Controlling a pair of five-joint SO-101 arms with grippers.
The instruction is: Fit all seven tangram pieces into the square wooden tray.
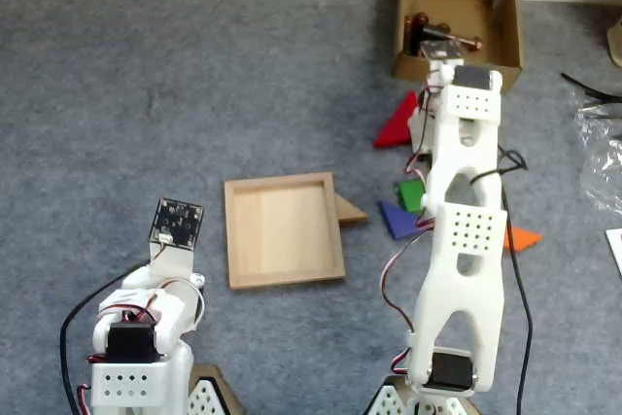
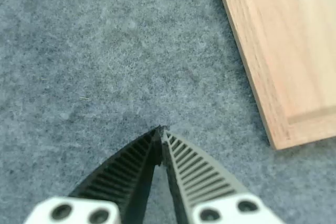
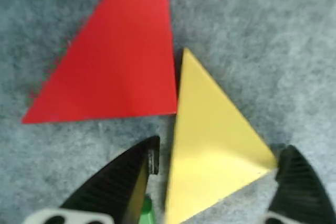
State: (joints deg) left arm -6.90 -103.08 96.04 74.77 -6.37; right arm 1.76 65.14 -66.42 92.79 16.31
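- Where the high view looks down on the grey worktop [image 1: 136, 94], the square wooden tray [image 1: 284, 230] lies near the middle with its bare floor showing. A tan triangle [image 1: 350, 209] touches the tray's right edge.
- In the same view the right arm [image 1: 462, 240] stretches over the loose pieces. A red triangle [image 1: 397, 123], a green piece [image 1: 411, 193] and a blue piece [image 1: 400, 221] lie along its left, and an orange piece [image 1: 522, 237] is just to its right. A cardboard box [image 1: 457, 21] stands beyond. The left arm [image 1: 146, 337] sits beside the tray's left edge.
- In the left wrist view, the left jaws are closed tip to tip with nothing between them. They are above the grey surface, near a corner of the tray.
- In the right wrist view, the right jaws stand wide apart, one finger on each side of a yellow triangle [image 3: 210, 135], without clamping it. The yellow triangle lies edge to edge with the red triangle.
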